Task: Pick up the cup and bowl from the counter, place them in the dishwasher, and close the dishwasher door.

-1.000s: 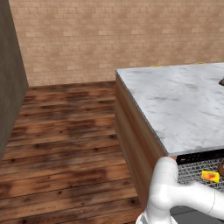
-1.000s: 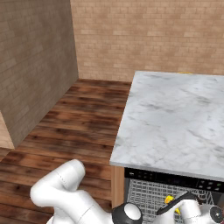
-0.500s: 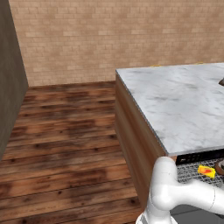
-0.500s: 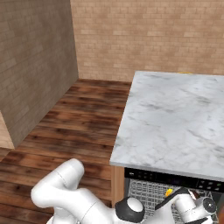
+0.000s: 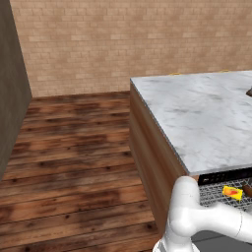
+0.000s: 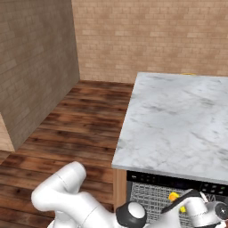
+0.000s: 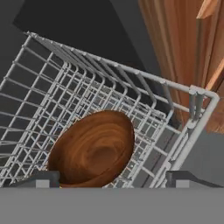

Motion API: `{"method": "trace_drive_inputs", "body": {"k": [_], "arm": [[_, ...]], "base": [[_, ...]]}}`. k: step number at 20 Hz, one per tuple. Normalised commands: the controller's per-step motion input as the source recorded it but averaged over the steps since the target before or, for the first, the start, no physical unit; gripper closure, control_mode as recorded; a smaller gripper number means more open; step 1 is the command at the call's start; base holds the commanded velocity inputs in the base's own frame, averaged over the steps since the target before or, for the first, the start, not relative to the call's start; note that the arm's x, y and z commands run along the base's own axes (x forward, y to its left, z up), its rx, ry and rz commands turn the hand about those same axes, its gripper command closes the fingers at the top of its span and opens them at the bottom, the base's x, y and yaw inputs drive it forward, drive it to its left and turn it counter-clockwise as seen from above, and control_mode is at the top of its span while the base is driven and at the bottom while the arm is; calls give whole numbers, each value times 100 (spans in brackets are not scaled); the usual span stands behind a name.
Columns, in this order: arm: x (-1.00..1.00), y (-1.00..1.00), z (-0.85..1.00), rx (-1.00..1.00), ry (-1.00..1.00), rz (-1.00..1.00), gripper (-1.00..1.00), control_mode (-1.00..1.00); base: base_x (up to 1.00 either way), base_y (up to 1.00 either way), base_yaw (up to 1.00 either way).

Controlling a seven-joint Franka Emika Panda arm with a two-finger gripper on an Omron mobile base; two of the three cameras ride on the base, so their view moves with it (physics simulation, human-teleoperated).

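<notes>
Two dark fingertips [image 7: 41,178] of the gripper [image 7: 113,179] stand wide apart at the bottom of the hand view, one on either side of the bowl [image 7: 92,148], and neither appears to press on it; the jaws are spread and hold nothing. That bowl, reddish-brown with a wood-like grain, lies in the grey wire rack [image 7: 131,94] of the dishwasher [image 6: 178,196], tipped so that its hollow faces the camera, near the rack's corner post. Beside the rack in the hand view runs a brown wooden panel [image 7: 175,52] of the counter. In the left base view the rack [image 5: 216,192] projects from under the black top strip [image 5: 224,176] of the dishwasher, directly below the near edge of the marble counter [image 5: 202,113]. On the rack lies the cup [image 5: 232,192], bright yellow with an orange-red patch, and just beside it, toward the picture edge, a small dark reddish shape [image 5: 247,189] that may be the bowl, though too little of it shows to be certain. In the right base view the cup [image 6: 173,196] sits on the rack below the counter edge [image 6: 169,171], partly covered by the white arm [image 6: 196,211] that reaches over the rack. A small dark item [image 5: 249,92] rests on the counter at the far right edge of the left base view. Wooden floorboards [image 5: 74,162] extend from the counter to the brick wall [image 5: 128,39].
</notes>
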Motion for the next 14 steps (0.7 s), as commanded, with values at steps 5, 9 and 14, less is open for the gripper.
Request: {"method": "trace_drive_inputs", "body": {"k": [5, 9, 14], "arm": [[-35, -23, 17, 0, -16, 0, -100, -100], [-32, -12, 1, 0, -11, 0, -100, -100], [-4, 18, 0, 0, -5, 0, -100, -100]], "base": [[0, 0, 0], [0, 0, 0], [0, 0, 0]]}}
